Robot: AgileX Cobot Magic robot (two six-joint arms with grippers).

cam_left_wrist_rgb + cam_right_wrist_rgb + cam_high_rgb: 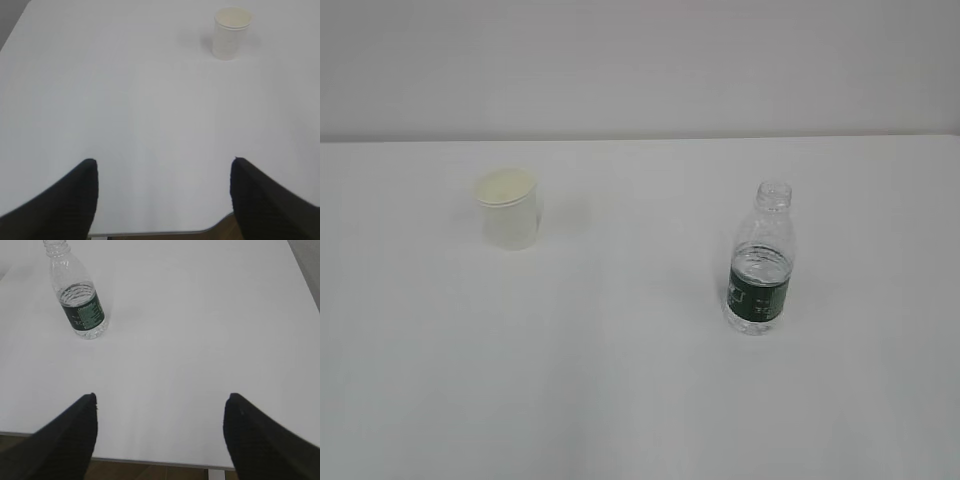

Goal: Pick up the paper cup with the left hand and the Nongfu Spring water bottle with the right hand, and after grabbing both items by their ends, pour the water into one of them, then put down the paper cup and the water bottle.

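1. Exterior view: cup [507,208] upright at left, bottle [761,262] upright and capless at right, well apart on the table [640,400]; I judge this spacing gives each arm its own target.
2. Left gripper [162,172]: jaws wide, empty, at the near edge; cup far ahead.
3. Right gripper [160,407]: jaws wide, empty; bottle ahead-left, bare tabletop between.
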